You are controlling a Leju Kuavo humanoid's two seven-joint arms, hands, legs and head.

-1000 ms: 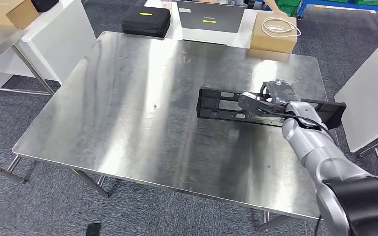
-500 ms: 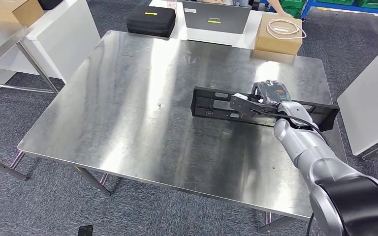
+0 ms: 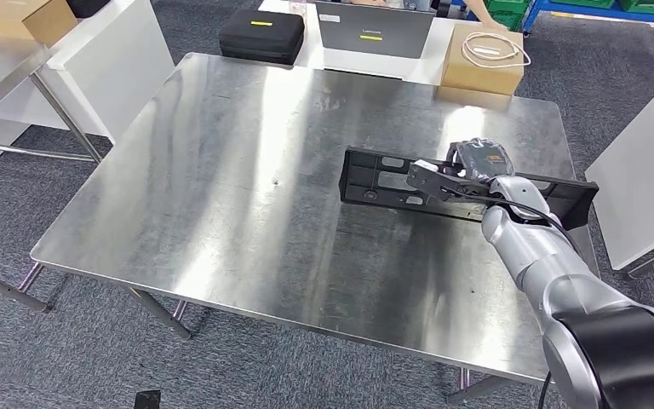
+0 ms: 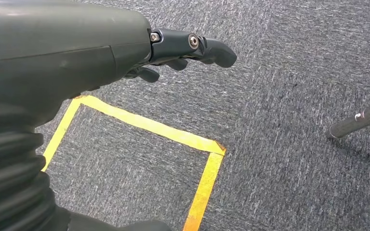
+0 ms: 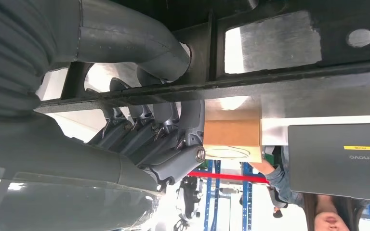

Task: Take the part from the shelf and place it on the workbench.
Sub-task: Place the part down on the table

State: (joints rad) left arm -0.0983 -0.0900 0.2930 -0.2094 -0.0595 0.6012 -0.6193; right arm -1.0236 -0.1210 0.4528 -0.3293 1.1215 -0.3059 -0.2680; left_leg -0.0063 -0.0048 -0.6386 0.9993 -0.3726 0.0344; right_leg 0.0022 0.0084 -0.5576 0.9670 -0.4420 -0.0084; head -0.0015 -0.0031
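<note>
1. Since half a second ago the right hand (image 3: 468, 167) and the black frame part (image 3: 381, 181) it carries have shifted a little toward the robot's right over the workbench (image 3: 221, 196); the camera has stayed put between those two pictures.
2. The right hand grips the black frame part near its middle: in the right wrist view the thumb (image 5: 139, 45) lies on one side of a long rail and the dark fingers (image 5: 144, 137) wrap the other side.
3. The part is a long, flat, black frame with cut-out openings. It reaches out from the hand to both sides, lying level, low over the steel top; whether it touches the top cannot be told.
4. The left hand (image 4: 125, 53) hangs over grey carpet (image 4: 294, 72) marked with yellow tape (image 4: 154, 127), its fingers (image 4: 212, 48) loosely curled and holding nothing.
5. Beyond the right hand, past the workbench's far edge, stands a cardboard box (image 3: 481, 60) with a coiled white cable (image 3: 496, 48) on it.
6. To that box's left are a grey laptop (image 3: 375, 30) and a black case (image 3: 261, 36).
7. A person's arm (image 5: 277, 175) shows beside the laptop in the right wrist view.
</note>
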